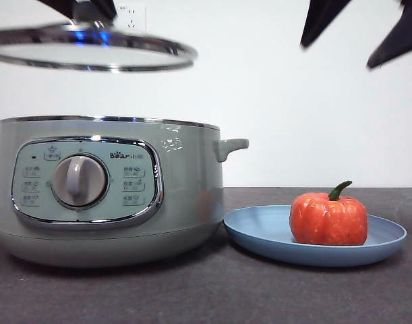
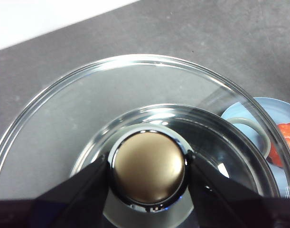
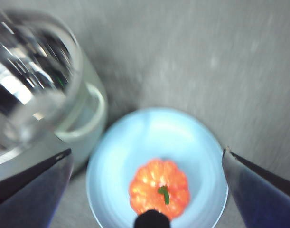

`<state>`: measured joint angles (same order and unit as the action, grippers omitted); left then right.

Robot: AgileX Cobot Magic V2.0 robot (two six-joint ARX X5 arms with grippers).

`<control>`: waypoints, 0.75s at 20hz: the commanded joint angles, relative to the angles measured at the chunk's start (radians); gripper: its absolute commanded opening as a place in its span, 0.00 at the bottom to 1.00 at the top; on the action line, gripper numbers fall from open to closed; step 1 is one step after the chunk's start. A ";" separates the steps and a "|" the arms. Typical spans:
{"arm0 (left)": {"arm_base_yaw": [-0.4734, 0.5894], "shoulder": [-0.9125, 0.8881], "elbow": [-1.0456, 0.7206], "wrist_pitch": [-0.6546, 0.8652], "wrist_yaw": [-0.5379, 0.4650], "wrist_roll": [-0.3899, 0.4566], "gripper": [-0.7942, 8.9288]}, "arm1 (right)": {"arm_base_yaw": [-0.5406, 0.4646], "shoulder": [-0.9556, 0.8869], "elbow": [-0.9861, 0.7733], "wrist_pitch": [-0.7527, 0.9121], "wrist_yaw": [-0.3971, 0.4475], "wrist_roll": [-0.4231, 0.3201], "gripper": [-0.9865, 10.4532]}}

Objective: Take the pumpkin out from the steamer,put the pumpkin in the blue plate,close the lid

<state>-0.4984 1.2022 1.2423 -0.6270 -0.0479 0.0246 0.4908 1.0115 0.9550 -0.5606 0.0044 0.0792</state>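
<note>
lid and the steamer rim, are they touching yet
Apart. The front view shows the lid, held by its knob in the left gripper, hanging above the steamer with bare white wall visible between the two chrome rims.

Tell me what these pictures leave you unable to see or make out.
- Inside of the steamer: front view looks level at its wall; the left wrist view sees it only through the glass lid.
- Left gripper on the lid's knob: cut off by the front view's top edge.
- Pumpkin and blue plate: blurred in the right wrist view.
- Panel button labels: too small.
</note>
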 commanded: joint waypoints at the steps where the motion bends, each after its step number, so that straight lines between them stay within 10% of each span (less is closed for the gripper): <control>1: 0.000 0.043 0.003 0.040 0.025 -0.022 0.07 | 0.000 -0.065 -0.003 0.000 0.007 0.017 0.63; 15: -0.032 0.085 -0.182 0.212 0.058 -0.122 0.07 | 0.000 -0.168 -0.003 -0.002 0.081 0.037 0.63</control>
<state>-0.5243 1.2995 1.0653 -0.4419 0.0017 -0.0658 0.4904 0.8455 0.9550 -0.5682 0.0822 0.1017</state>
